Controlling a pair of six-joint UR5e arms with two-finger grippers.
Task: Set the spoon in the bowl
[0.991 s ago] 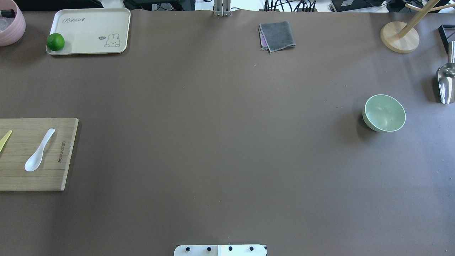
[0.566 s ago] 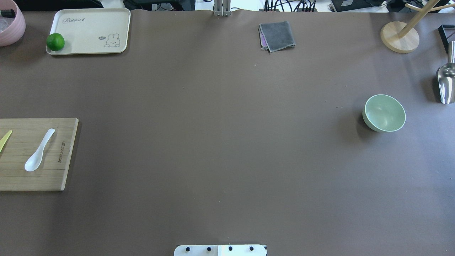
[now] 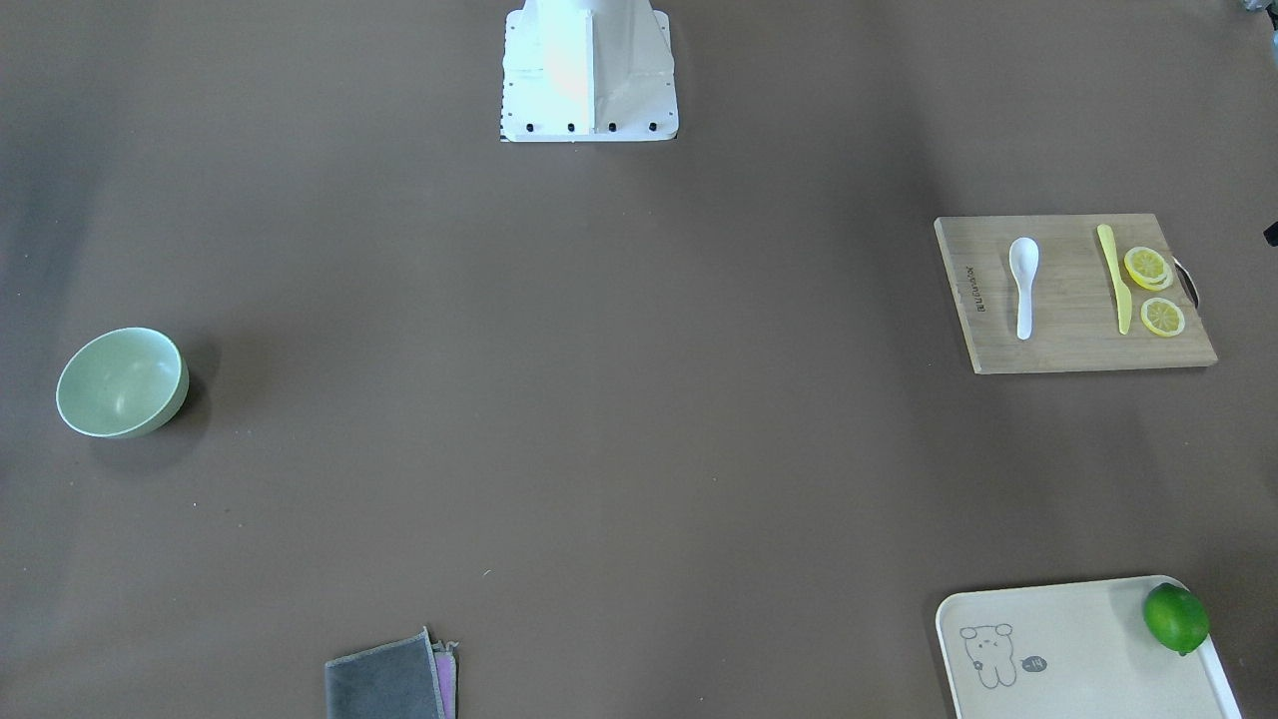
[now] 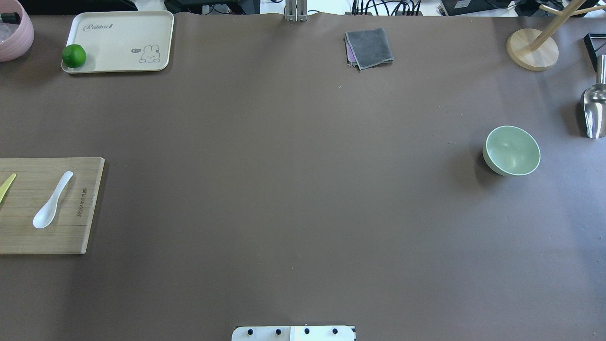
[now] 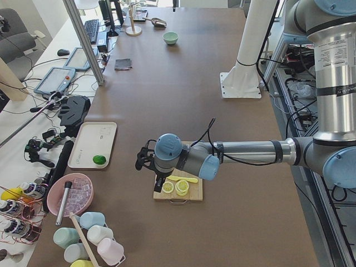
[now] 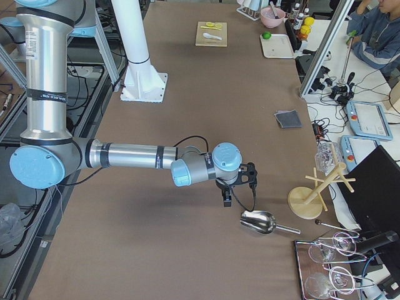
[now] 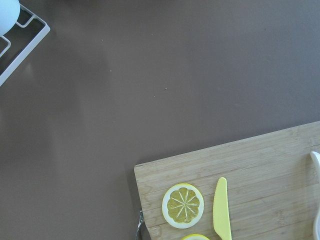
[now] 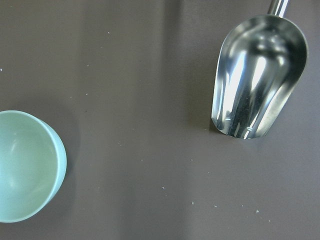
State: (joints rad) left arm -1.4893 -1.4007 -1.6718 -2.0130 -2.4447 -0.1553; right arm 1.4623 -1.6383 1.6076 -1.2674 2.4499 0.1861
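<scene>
Brown tabletop (image 4: 303, 189) fills the overhead view, and neither arm reaches into it. The side views show the left arm hanging over the outer end of the board (image 4: 28, 237) at 9 o'clock and the right arm near the bowl (image 4: 511, 150) at 3 o'clock. From those views I cannot tell how far the left end effector (image 5: 162, 186) or the right end effector (image 6: 227, 200) is open, though neither seems to hold anything. The spoon (image 4: 55, 199) lies flat on the board, scoop toward 7 o'clock and handle toward 1, well apart from the bowl and beside the knife (image 3: 1113, 280). Judging by this, the pickup has not begun. The left end effector likely needs to shift past the knife, line up across the handle, descend and close. The carry to 3 o'clock is long and may call for a hand-over.
</scene>
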